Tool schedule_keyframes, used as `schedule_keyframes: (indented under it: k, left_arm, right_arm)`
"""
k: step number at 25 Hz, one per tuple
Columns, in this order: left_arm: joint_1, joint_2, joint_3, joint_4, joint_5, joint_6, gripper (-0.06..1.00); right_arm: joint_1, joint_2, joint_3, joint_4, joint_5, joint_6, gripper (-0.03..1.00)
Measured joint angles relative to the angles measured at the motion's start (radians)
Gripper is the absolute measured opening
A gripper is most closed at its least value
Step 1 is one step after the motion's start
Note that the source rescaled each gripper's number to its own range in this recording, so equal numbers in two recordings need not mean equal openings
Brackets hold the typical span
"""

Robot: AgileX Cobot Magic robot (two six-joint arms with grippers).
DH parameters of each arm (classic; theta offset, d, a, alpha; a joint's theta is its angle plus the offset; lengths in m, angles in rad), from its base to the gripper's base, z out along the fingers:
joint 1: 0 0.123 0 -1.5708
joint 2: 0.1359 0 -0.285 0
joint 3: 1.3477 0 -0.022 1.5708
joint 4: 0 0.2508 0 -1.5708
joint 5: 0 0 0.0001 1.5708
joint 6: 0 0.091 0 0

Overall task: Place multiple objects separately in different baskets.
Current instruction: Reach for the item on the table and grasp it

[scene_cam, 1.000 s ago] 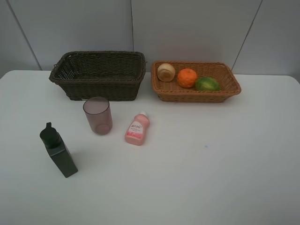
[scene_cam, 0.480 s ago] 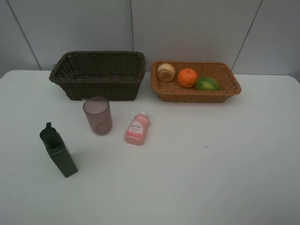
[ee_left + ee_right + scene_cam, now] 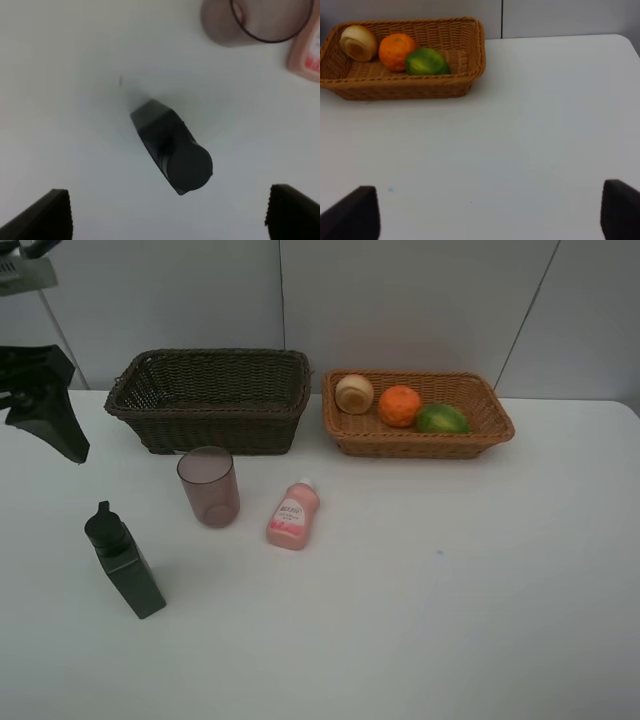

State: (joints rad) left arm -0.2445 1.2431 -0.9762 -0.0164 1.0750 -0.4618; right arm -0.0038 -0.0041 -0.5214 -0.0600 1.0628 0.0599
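Note:
A dark green pump bottle (image 3: pixel 125 562) stands upright near the table's left front. Seen from straight above in the left wrist view, the bottle (image 3: pixel 172 150) lies ahead of my open left gripper (image 3: pixel 172 216). That gripper (image 3: pixel 45 410) hovers high at the far left. A translucent pink cup (image 3: pixel 209 486) (image 3: pixel 260 20) and a small pink bottle (image 3: pixel 293 515) (image 3: pixel 306 55) sit before the dark brown basket (image 3: pixel 220 432), which looks empty. The tan basket (image 3: pixel 420 446) (image 3: pixel 395 91) holds a pale round fruit (image 3: pixel 354 394) (image 3: pixel 357 43), a tangerine (image 3: pixel 399 406) (image 3: pixel 396 50) and a green fruit (image 3: pixel 441 419) (image 3: pixel 426 61). My right gripper (image 3: pixel 487 216) is open over bare table.
The white table (image 3: pixel 450 590) runs to a grey panelled wall just behind both baskets. The right arm stays outside the exterior high view.
My left arm has come into the exterior high view at the upper left; half a second ago it was out of frame. The objects and baskets have not moved.

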Motion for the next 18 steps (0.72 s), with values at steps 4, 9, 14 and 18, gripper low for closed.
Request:
schedule_keyframes:
  k: [4,9,14,18]
  left_arm:
    - [-0.086,0.0,0.0,0.099,0.006,-0.177,1.0]
    - [-0.152,0.028,0.0,0.143,0.041,-0.268,1.0]
    - [-0.154,0.082,0.0,0.121,0.039,-0.295,1.0]
    - [-0.154,0.085,0.045,0.093,-0.032,-0.321,1.0]
  right_arm:
    - [0.0,0.0,0.0,0.0,0.0,0.0,0.9]
    - [0.0,0.0,0.0,0.0,0.0,0.0,0.9]
    - [0.0,0.0,0.0,0.0,0.0,0.0,0.9]
    - [0.0,0.0,0.0,0.0,0.0,0.0,0.9]
